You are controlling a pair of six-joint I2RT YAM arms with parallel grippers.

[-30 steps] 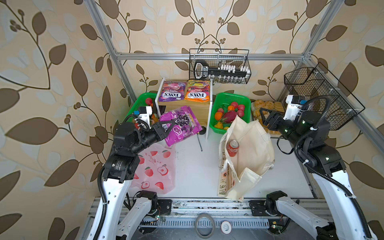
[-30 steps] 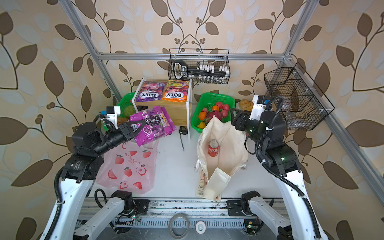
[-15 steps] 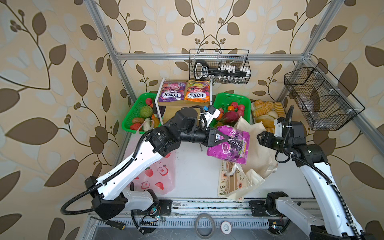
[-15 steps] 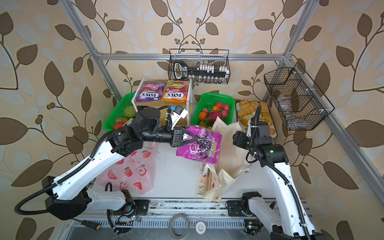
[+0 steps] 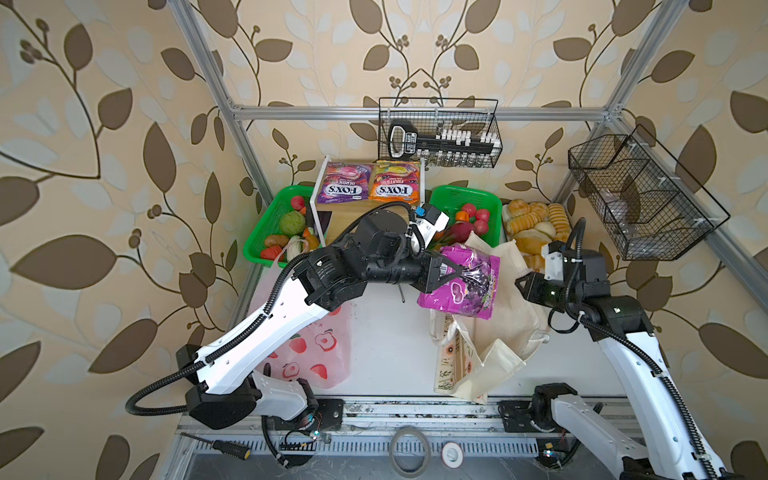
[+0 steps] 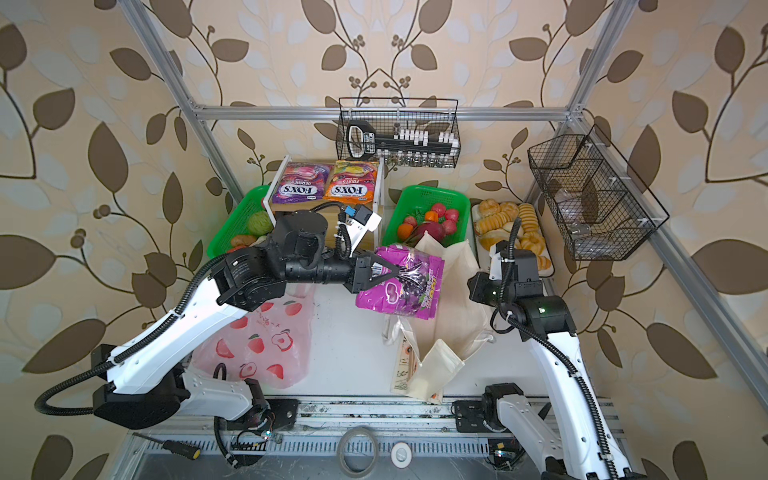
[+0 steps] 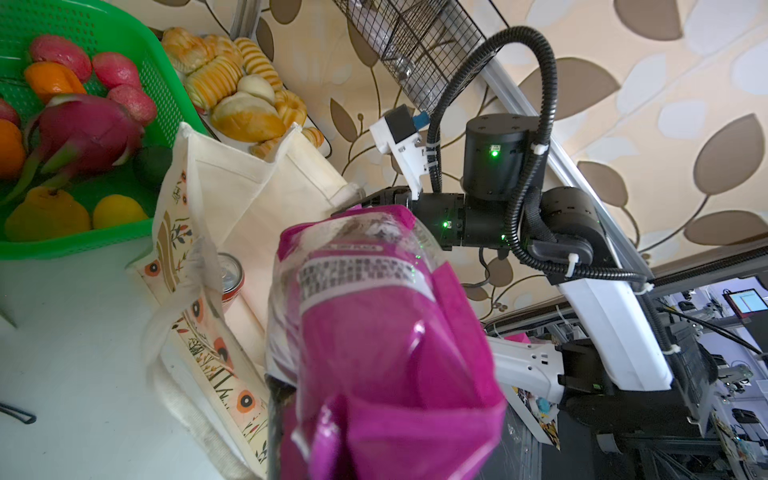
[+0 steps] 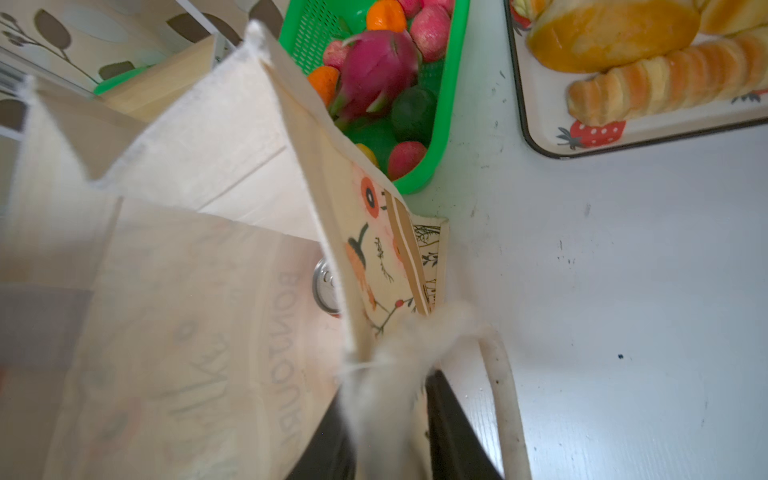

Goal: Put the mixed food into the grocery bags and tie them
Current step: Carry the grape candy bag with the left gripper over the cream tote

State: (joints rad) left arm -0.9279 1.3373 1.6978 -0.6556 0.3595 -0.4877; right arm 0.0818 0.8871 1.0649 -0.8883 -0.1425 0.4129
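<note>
Magenta packet (image 5: 461, 297), looking light and crinkly, is hanging from the left tool (image 5: 460, 272) pinching its film; right tool (image 8: 386, 432) is pinching the floppy canvas tote (image 5: 511, 299) rim.

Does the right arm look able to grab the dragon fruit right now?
Probably not. Its fingers are pinching the tote's rim, and the lifted tote wall stands between them and the dragon fruit in the basket.
</note>
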